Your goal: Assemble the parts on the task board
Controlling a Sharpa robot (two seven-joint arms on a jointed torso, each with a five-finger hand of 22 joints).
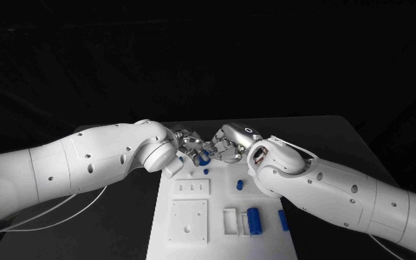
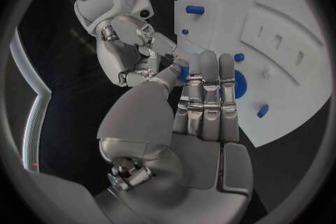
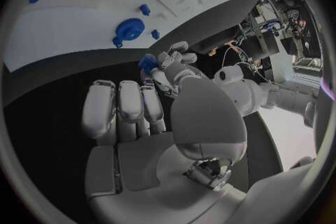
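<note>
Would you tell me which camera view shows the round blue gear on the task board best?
The right wrist view: the round blue gear lies unobstructed on the task board, its toothed rim visible. The left wrist view shows it partly behind the left hand. In the head view, the hands hide it.

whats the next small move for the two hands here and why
Probably finish passing the small blue part between the hands. The left hand and right hand meet fingertip to fingertip above the far end of the task board, with the part between their fingers. Which hand actually holds it is hard to tell.
</note>
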